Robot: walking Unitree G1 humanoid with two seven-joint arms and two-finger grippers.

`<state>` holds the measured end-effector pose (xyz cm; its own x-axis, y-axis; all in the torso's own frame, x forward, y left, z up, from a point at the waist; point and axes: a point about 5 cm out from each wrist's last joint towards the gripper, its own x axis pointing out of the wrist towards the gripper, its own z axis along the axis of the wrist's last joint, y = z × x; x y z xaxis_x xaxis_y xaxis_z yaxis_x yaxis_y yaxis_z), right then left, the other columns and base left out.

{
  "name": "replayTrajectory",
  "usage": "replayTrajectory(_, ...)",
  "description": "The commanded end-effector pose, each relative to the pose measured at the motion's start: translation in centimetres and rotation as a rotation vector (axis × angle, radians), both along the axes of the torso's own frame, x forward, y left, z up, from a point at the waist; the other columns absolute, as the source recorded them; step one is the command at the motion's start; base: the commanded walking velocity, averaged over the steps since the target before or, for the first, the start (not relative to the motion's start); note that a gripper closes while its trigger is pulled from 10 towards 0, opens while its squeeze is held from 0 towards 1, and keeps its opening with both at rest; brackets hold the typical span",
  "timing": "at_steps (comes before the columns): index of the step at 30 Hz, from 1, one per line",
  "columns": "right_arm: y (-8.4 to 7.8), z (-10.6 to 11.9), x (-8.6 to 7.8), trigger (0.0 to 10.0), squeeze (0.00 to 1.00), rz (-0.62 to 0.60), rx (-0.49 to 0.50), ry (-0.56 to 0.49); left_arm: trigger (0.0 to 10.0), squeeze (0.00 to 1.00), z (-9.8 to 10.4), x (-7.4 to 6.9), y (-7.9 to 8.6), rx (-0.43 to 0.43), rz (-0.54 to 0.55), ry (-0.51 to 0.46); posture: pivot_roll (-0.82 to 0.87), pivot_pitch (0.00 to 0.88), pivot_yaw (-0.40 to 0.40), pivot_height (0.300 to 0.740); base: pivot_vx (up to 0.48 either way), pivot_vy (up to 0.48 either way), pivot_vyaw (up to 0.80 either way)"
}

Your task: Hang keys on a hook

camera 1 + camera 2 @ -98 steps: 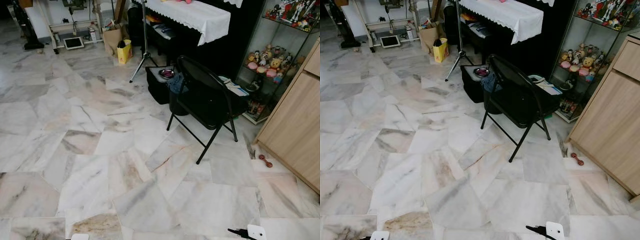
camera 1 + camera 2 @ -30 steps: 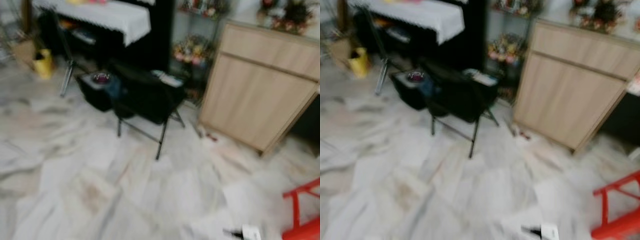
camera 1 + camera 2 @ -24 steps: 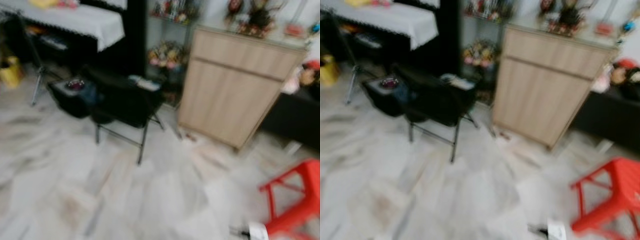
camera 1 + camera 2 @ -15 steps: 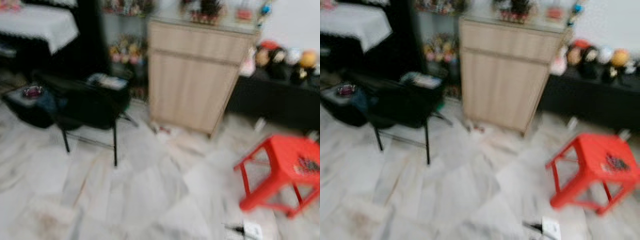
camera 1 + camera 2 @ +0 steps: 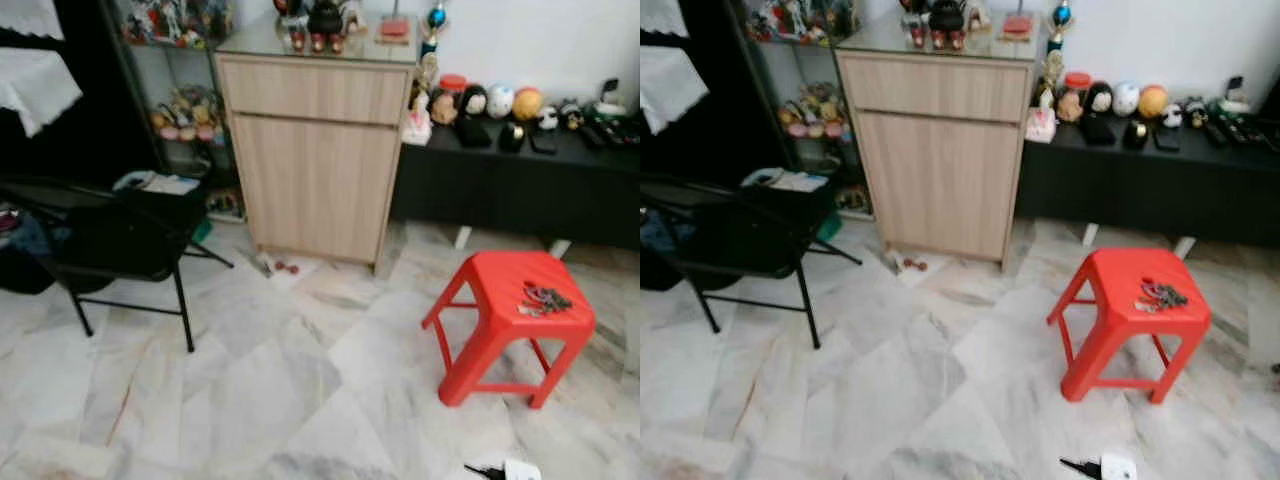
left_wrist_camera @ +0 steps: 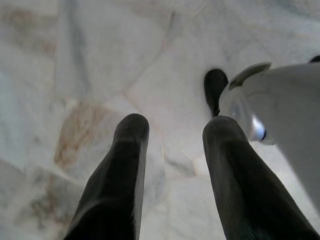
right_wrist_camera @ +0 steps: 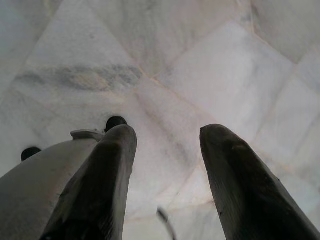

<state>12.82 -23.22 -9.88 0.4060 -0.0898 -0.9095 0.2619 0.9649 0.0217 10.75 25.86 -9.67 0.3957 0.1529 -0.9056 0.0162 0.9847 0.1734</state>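
marble floor (image 5: 250, 390) lies between me and the keys (image 5: 543, 298) on the red stool (image 5: 500, 290). both pincers, left pincer (image 6: 172, 145) and right pincer (image 7: 165, 150), hang spread and empty. i judge a clumsy grab could knock the keys off the stool.

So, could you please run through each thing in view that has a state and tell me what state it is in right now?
keys: lying in a loose bunch on the stool's seat, not hung.
red stool: upright on the marble floor.
black folding chair: unfolded, standing.
wooden cabinet: door and drawer shut.
left gripper: open, empty, over the floor.
right gripper: open, empty, over the floor.
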Motion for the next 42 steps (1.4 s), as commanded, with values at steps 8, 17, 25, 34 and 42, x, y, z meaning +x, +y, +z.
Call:
replayTrajectory(8,-1.5,0.8,1.1,10.0,0.00,-0.014,-0.014,-0.052,10.0,0.00,0.3,0.1,1.0,-0.003,0.027,-0.005,-0.03,0.000,-0.033,0.740,0.097,0.000,0.00)
replayTrajectory(17,-0.7,0.3,0.3,10.0,0.00,0.010,-0.022,-0.016,10.0,0.00,-0.1,2.5,-2.9,-0.038,-0.002,-0.033,-0.02,0.000,-0.034,0.740,0.272,0.000,-0.30)
replayTrajectory(25,-0.2,0.0,0.0,10.0,0.00,0.017,-0.016,-0.002,10.0,0.00,0.0,2.0,-1.9,-0.027,0.005,-0.023,-0.03,0.000,-0.031,0.740,0.273,0.000,-0.66)
replayTrajectory(34,-0.6,0.2,0.0,10.0,0.00,0.020,-0.021,-0.006,10.0,0.00,0.0,1.7,-1.5,-0.023,0.006,-0.018,-0.03,0.000,-0.033,0.740,0.273,0.000,-0.64)
replayTrajectory(42,-0.2,0.2,0.4,10.0,0.00,0.026,-0.019,-0.012,10.0,0.00,0.0,1.8,-1.6,-0.028,0.003,-0.019,-0.03,0.000,-0.037,0.740,0.273,0.000,-0.62)
